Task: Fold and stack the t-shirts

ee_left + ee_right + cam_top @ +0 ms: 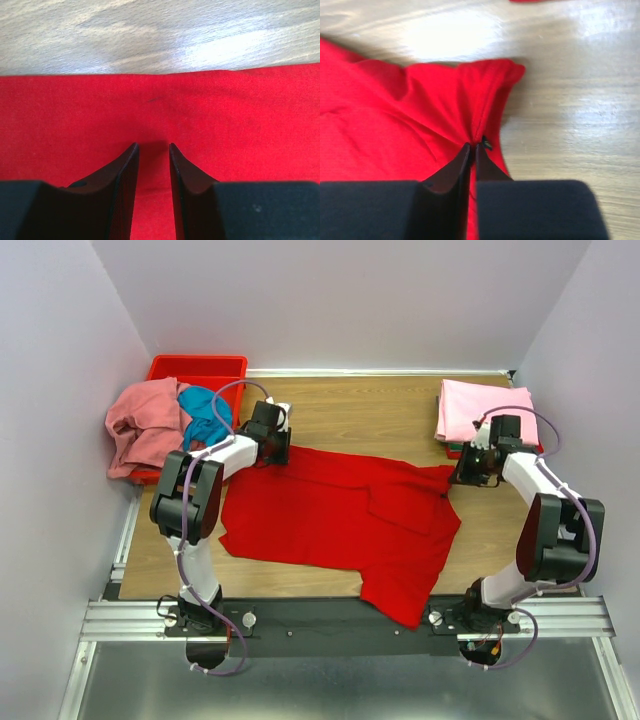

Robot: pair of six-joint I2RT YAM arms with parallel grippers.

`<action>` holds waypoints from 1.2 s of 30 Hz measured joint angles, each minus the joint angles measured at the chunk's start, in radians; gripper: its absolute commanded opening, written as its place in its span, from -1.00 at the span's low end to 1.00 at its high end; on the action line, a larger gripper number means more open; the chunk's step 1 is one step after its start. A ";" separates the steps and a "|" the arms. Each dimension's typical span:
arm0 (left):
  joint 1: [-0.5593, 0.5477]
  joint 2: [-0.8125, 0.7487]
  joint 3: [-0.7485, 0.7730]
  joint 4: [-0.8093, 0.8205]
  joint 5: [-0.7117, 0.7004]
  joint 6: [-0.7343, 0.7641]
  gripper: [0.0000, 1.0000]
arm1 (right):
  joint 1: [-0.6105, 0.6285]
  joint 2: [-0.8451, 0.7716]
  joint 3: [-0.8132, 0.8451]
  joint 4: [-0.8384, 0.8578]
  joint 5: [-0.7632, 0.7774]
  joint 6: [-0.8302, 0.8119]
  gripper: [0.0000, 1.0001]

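While the right gripper (473, 146) pinches the red shirt (330, 510) | left gripper (153, 145) narrowly parted, empty | close it; tension cloth along the table's (380, 410) far edge.

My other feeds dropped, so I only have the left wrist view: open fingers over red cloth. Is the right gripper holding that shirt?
Observer: Yes. The right gripper is pinched on a bunched edge of the red t-shirt, at the shirt's right end.
Operator: Is any stack started?
Observer: A folded light pink t-shirt lies at the far right corner of the table, just beyond that gripper.
Operator: What's left to fold?
Observer: A salmon pink t-shirt and a teal t-shirt lie heaped, unfolded, on the red bin at far left.
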 measured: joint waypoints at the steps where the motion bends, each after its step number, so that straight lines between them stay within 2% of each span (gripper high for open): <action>1: 0.000 -0.002 0.000 0.000 -0.003 0.000 -0.22 | 0.000 0.009 -0.003 -0.001 0.009 -0.006 -0.54; 3: 0.000 -0.008 0.000 -0.001 -0.009 0.001 -0.21 | 0.000 0.019 -0.008 -0.005 0.026 -0.018 -0.29; 4: 0.000 -0.013 0.000 -0.001 -0.014 0.001 -0.19 | 0.000 0.020 -0.009 -0.008 0.033 -0.025 -0.27; 7: 0.000 -0.048 0.000 -0.007 -0.026 0.008 -0.13 | -0.001 0.019 -0.006 -0.014 0.066 -0.056 0.10; 8: 0.000 -0.063 0.000 -0.008 -0.029 0.011 -0.06 | -0.001 0.012 -0.002 -0.020 0.082 -0.077 0.14; 9: 0.000 -0.090 -0.002 -0.008 -0.042 0.015 -0.03 | -0.001 0.006 0.002 -0.025 0.090 -0.090 0.44; 12: 0.000 -0.198 -0.011 -0.004 -0.066 0.026 0.04 | -0.001 -0.053 0.037 -0.039 0.086 -0.170 0.71; 13: 0.000 -0.248 -0.019 0.005 -0.077 0.031 0.07 | -0.001 -0.084 0.055 -0.046 0.050 -0.236 0.89; 17: -0.005 -0.442 -0.066 0.047 -0.126 0.053 0.16 | 0.030 -0.195 0.093 -0.116 -0.182 -0.512 0.91; 18: -0.008 -0.500 -0.087 0.060 -0.142 0.063 0.21 | 0.071 -0.214 0.090 -0.149 -0.225 -0.603 0.87; 19: -0.013 -0.560 -0.108 0.071 -0.155 0.068 0.24 | 0.111 -0.224 0.080 -0.157 -0.243 -0.621 0.85; 21: -0.016 -0.665 -0.153 0.097 -0.176 0.080 0.30 | 0.240 -0.238 0.031 -0.171 -0.251 -0.701 0.81; 22: -0.019 -0.726 -0.180 0.108 -0.182 0.085 0.33 | 0.348 -0.237 -0.007 -0.171 -0.250 -0.723 0.76; 23: -0.020 -0.800 -0.219 0.124 -0.190 0.091 0.39 | 0.429 -0.234 -0.047 -0.166 -0.231 -0.734 0.74; 24: -0.021 -0.859 -0.252 0.135 -0.198 0.095 0.40 | 0.465 -0.232 -0.067 -0.169 -0.216 -0.740 0.62; 25: -0.021 -0.918 -0.282 0.145 -0.206 0.100 0.40 | 0.507 -0.222 -0.087 -0.169 -0.184 -0.742 0.59; 29: -0.021 -1.068 -0.372 0.177 -0.228 0.109 0.41 | 0.576 -0.159 -0.094 -0.151 -0.075 -0.734 0.56; 36: -0.021 -1.080 -0.419 0.176 -0.251 0.109 0.41 | 0.712 -0.034 -0.061 -0.103 0.082 -0.703 0.54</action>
